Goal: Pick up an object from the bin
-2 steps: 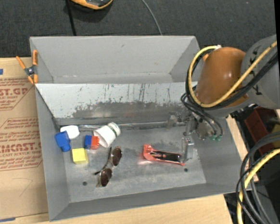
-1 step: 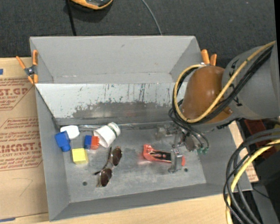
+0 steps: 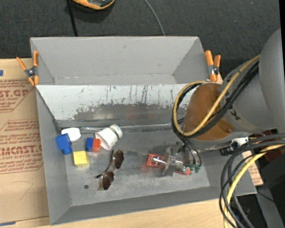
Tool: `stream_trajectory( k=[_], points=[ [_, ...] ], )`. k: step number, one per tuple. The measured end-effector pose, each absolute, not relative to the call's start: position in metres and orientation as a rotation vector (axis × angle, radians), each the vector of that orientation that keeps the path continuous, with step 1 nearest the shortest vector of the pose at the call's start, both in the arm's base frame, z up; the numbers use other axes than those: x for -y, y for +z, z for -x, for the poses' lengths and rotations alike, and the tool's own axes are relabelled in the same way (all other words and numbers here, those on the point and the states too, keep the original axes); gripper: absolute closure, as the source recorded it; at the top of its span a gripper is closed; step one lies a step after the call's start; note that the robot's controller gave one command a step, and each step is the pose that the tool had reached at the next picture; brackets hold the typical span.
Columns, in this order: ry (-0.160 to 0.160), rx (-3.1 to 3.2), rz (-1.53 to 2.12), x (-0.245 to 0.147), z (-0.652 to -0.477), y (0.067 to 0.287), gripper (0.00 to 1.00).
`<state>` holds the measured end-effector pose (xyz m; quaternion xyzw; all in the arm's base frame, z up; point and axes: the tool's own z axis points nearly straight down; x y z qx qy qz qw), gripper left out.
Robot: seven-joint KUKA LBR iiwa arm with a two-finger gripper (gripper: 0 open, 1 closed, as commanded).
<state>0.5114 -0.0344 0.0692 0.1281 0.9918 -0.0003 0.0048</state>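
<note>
At lower right of the frame, the claw (image 3: 180,164) is seen low over the floor of the grey bin (image 3: 119,63), just beside a small red object (image 3: 156,160); whether it is spread or pressed together cannot be told. Brown sunglasses (image 3: 112,168), a white cup (image 3: 109,136) and a yellow block (image 3: 80,158) are seen further left.

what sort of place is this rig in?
Likely a robotics lab grasping cell: a grey metal bin with sloped walls, the arm's gripper low inside it, and unrelated odds like brown sunglasses and a yellow cube.
</note>
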Motion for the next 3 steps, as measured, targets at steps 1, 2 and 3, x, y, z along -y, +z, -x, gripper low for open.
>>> stream_trajectory(
  k=[1,2,3],
  points=[
    [-0.001,-3.106,-0.401,0.034,-0.511,0.069,1.00],
    [0.000,-3.124,-0.295,0.062,-0.514,0.110,1.00],
    [-0.001,-3.115,-0.319,0.024,-0.510,0.214,1.00]
  ],
)
